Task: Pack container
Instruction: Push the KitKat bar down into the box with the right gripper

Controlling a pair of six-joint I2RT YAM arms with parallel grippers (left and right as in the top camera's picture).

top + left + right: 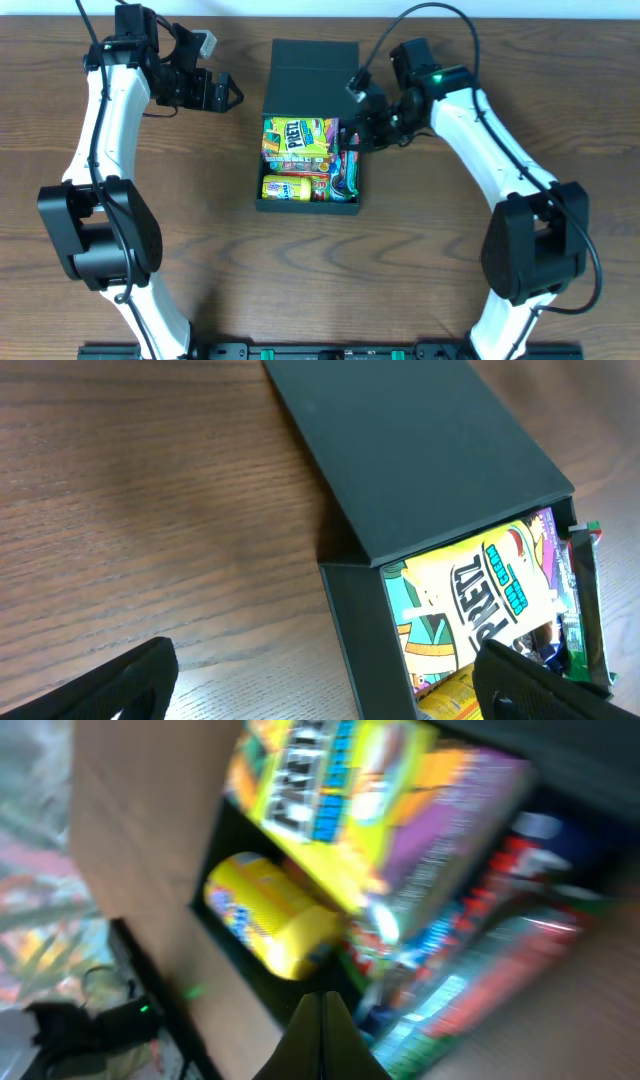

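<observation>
The container [268, 160] is a dark box on the table with its flap lid [315, 55] laid open at the back. Inside lie a yellow pretzel packet [298, 135], a yellow tube-shaped snack [285, 188] and green-red packets [343, 175]. My right gripper [352, 142] is shut with nothing between its fingers and hangs over the box's right side. In the blurred right wrist view the right gripper [322, 1020] points at the yellow snack [270, 915] and the packets. My left gripper [225, 70] stands open to the left of the lid, apart from it. The left wrist view shows the lid [420, 450] and pretzel packet [490, 590].
The wooden table [180, 240] surrounds the box. The box's left wall [355, 630] rises between my left fingers [110, 685] in the left wrist view. Both arm bases stand at the front edge, left [100, 235] and right [535, 240].
</observation>
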